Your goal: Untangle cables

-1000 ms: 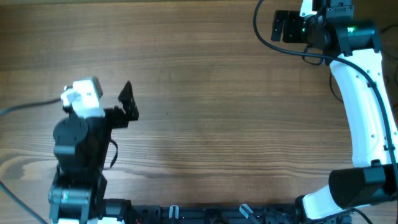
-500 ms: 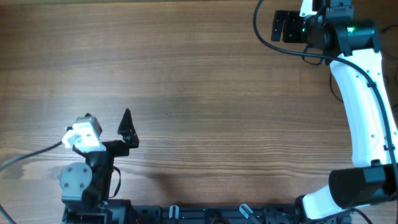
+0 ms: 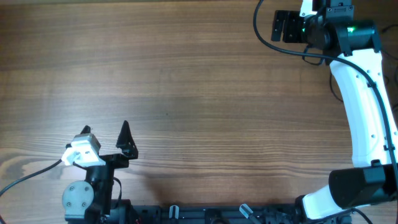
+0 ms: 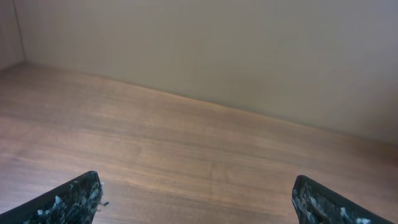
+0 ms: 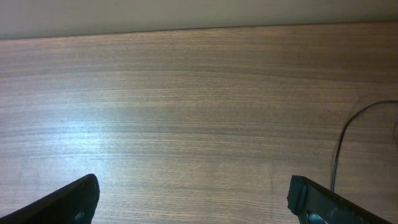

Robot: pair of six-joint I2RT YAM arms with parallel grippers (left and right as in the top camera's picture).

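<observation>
Thin task cables show at the right edge of the overhead view. My left gripper (image 3: 126, 140) sits near the front left of the wooden table (image 3: 199, 99), open and empty. In the left wrist view its two fingertips (image 4: 196, 186) are wide apart over bare wood. My right gripper (image 3: 283, 27) is at the far right back, open and empty. In the right wrist view its fingertips (image 5: 193, 186) are wide apart over bare wood.
A thicker black arm cable (image 3: 264, 34) loops beside the right gripper; it also shows at the right edge of the right wrist view (image 5: 339, 155). A black cable (image 3: 25, 174) runs from the left arm. A beige wall (image 4: 249, 56) stands behind the table.
My left arm has drawn back toward the table's front edge, its gripper still open. The right arm has not moved.
</observation>
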